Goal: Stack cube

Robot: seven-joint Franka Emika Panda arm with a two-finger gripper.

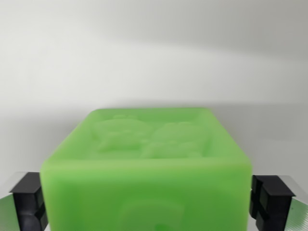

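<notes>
A bright green cube (pixel 147 168) with embossed figures on its upper face fills the lower middle of the wrist view. My gripper (pixel 147 202) straddles it: one black finger pad (pixel 30 199) presses its side at the wrist view's left, the other pad (pixel 267 197) at the right. The pads sit flush against the cube's sides, so the gripper is shut on it. The cube's bottom is cut off by the frame edge. No second cube shows.
A plain white surface (pixel 154 57) lies behind the cube, with a soft shadow band across the upper right and just behind the cube.
</notes>
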